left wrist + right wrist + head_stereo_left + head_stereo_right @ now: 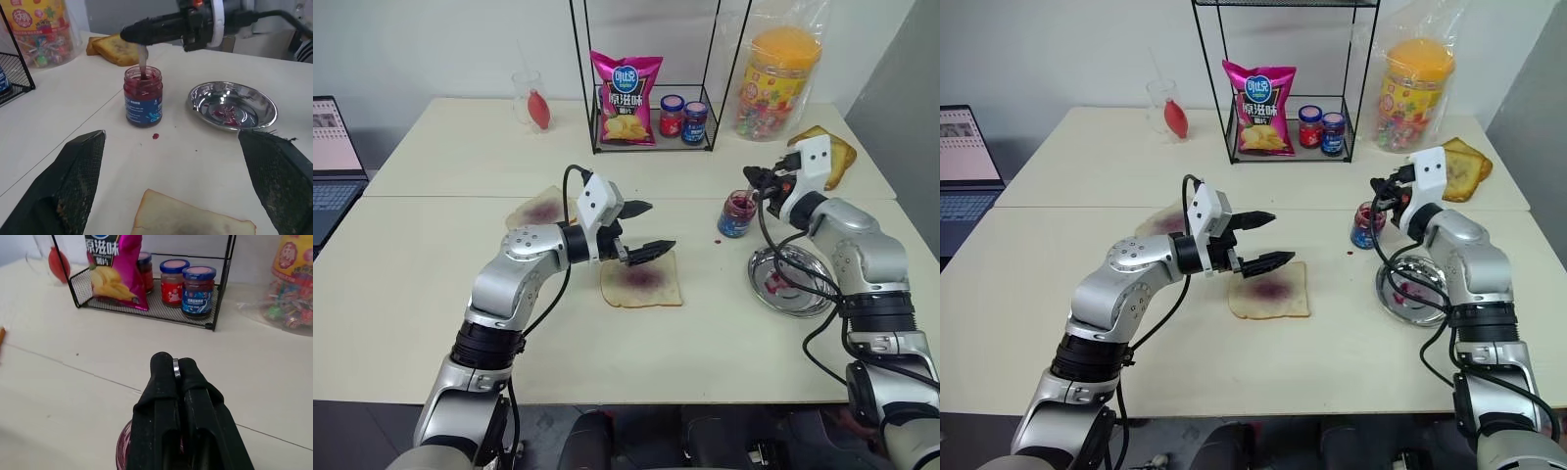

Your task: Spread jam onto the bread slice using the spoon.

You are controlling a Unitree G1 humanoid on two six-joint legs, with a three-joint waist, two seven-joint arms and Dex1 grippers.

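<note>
My right gripper, clamped on the spoon, dips into the jam jar; lifting carelessly could tip it. My left gripper gapes above the bread slice.

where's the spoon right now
The spoon is clamped in the right gripper, hanging into the open jam jar on the robot's right side of the table, beside the round steel plate.

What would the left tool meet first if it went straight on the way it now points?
Probably the open jam jar: the left tool points level over the bread slice toward it, with bare table between. Depth is uncertain; it might pass beside the jar toward the steel plate.
</note>
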